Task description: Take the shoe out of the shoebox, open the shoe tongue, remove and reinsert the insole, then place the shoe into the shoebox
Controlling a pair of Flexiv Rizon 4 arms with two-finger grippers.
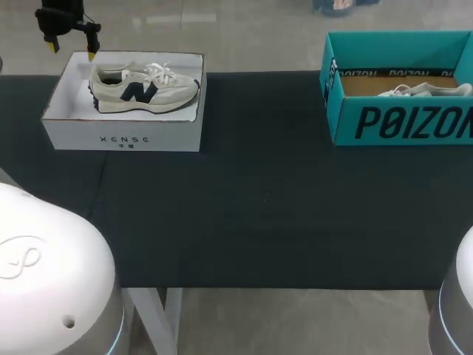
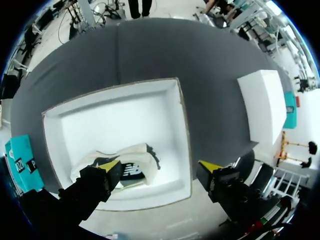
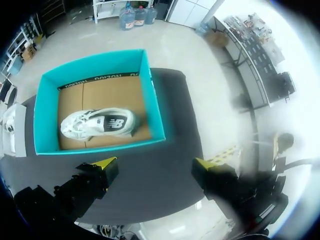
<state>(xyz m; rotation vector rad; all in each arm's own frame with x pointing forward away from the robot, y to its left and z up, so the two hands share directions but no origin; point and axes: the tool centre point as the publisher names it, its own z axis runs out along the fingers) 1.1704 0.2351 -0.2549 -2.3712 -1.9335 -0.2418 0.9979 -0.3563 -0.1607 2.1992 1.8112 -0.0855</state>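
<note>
A white shoebox (image 1: 122, 137) stands at the table's far left, holding a cream sneaker (image 1: 144, 87) with a dark logo, standing upright. My left gripper (image 1: 72, 49) hangs open over the box's far left corner. In the left wrist view the gripper (image 2: 160, 166) is above the box (image 2: 125, 115), and the sneaker (image 2: 135, 162) is partly hidden behind one finger. A teal shoebox (image 1: 403, 122) at the far right holds a white sneaker (image 1: 425, 90). My right gripper (image 3: 155, 163) hovers open, high beside the teal box (image 3: 155, 107) and its sneaker (image 3: 97, 124).
The dark table (image 1: 259, 207) stretches between the two boxes. The white bases of my arms fill the near corners, the left base (image 1: 44, 281) and the right base (image 1: 458, 303). The white box (image 3: 15, 127) shows at the left edge of the right wrist view.
</note>
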